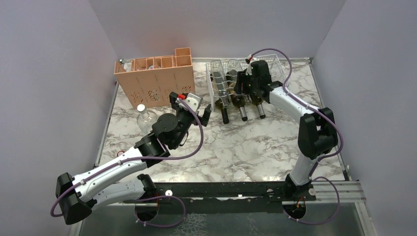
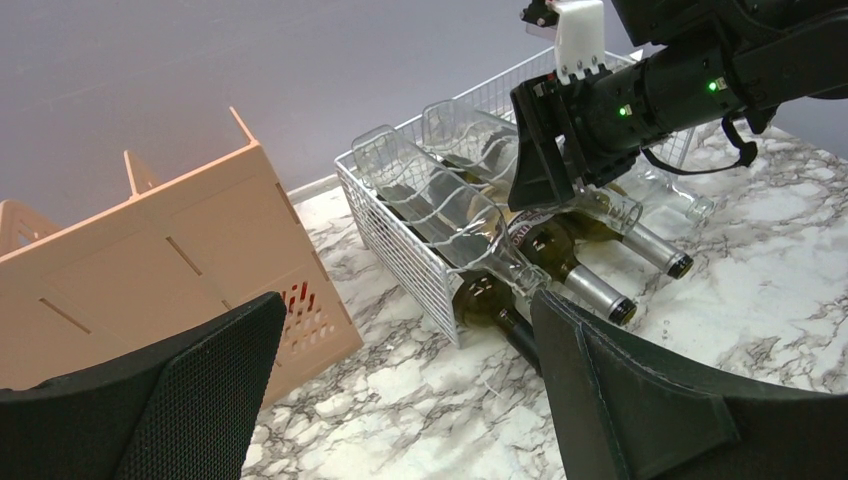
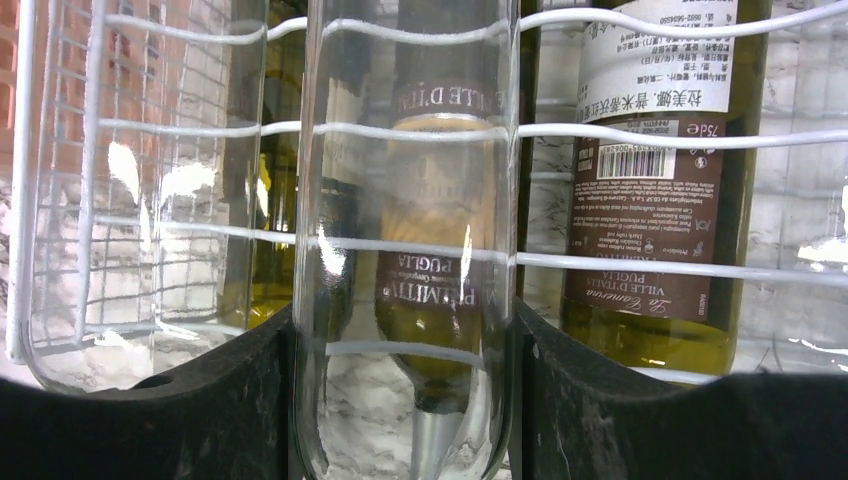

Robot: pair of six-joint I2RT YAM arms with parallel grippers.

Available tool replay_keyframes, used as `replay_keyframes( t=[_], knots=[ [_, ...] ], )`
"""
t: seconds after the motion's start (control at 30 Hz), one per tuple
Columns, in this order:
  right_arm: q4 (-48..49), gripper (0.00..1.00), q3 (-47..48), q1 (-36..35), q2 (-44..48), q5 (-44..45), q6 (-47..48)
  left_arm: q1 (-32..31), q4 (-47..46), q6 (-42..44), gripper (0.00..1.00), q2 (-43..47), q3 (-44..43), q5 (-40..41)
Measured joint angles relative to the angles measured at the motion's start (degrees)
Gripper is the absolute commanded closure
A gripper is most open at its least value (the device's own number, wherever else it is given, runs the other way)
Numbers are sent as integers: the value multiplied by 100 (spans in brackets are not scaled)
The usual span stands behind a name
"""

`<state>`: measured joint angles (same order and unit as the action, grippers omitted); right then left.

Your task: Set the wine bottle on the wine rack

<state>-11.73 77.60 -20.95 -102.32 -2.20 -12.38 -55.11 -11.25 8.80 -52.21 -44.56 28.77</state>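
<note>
The white wire wine rack point(image 1: 216, 73) stands at the back of the table, with three dark green bottles point(image 2: 560, 265) in its lower tier, necks pointing toward me. A clear glass wine bottle point(image 3: 405, 200) lies on a top cradle, and my right gripper point(image 3: 405, 330) is shut on it, a black finger pressed against each side. From overhead the right gripper point(image 1: 242, 86) sits over the middle of the rack. A second clear bottle point(image 2: 440, 205) lies in the cradle to its left. My left gripper point(image 2: 408, 320) hangs open and empty over the table at the rack's front left corner.
A peach-orange plastic crate point(image 1: 157, 81) stands to the left of the rack, close to my left gripper point(image 1: 191, 107). An upright clear bottle with a white cap point(image 1: 141, 115) stands on the marble table point(image 1: 236, 152) in front of the crate. Grey walls enclose the back and sides.
</note>
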Motion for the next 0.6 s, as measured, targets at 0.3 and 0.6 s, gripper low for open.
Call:
replay_keyframes(
  t=[0.3,0.6],
  knots=[
    [35,51,109,2,-122,-2,31,68,131,-24,1,-146,-116,-2],
    [15,34,109,2,-122,2,-35,107,203,-85,1,-155,-195,-7]
  ],
)
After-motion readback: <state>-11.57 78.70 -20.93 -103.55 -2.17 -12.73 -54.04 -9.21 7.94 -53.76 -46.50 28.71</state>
